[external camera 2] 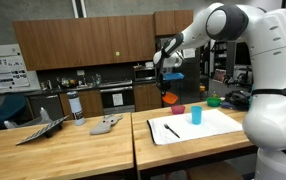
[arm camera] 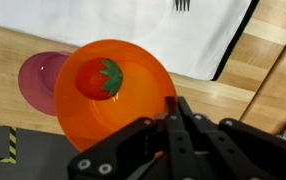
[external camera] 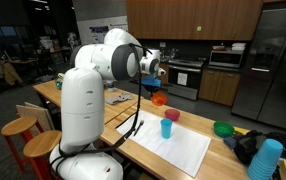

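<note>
Fingers of the black Robotiq gripper pressed narrow together, clamped on the near rim of a round orange plastic bowl. Inside this bowl, 1 small red toy tomato with a green stalk, lying left of the middle. Orange bowl hanging in the air just under the gripper, apart from the table top. Below it, partly covered in the wrist view, a round pink plastic bowl, resting on the light wooden table. Just beside the pink bowl, a white rectangular mat with 1 dark fork lying on it. Also on the mat, 1 upright blue plastic cup, near the pink bowl. Farther along the table, well apart from the gripper, a green round bowl and a stack of light blue cups.
</note>
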{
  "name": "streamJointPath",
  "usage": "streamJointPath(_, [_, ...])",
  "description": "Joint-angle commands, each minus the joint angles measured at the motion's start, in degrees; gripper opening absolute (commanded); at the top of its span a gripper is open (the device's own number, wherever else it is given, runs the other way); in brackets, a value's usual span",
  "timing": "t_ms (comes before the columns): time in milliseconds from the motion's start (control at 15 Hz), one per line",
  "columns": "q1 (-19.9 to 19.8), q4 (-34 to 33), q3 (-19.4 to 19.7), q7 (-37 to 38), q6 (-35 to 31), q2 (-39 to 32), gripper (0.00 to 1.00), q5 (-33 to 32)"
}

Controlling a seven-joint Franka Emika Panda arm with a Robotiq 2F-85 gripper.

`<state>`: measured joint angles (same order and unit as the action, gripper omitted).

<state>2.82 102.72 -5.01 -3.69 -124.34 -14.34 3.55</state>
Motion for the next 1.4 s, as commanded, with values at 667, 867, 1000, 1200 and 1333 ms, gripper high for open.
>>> streamJointPath(667, [0.15,5.42,0.39,-1.73,0.62,7.19,0.04,0.07])
streamJointPath(867, [0.14,5.5,0.39,-1.76,0.61,7.19,0.04,0.07])
streamJointPath(1000, [0.55,5.59,0.14,-1.03,0.64,7.28,0.01,-0.39])
streamJointPath(1200, [2.7,8.65,-1.18,2.39,-1.1,9.23,0.01,-1.3])
streamJointPath(1333, [4.8,12.0,-2.55,6.96,-3.3,10.86,0.01,-1.54])
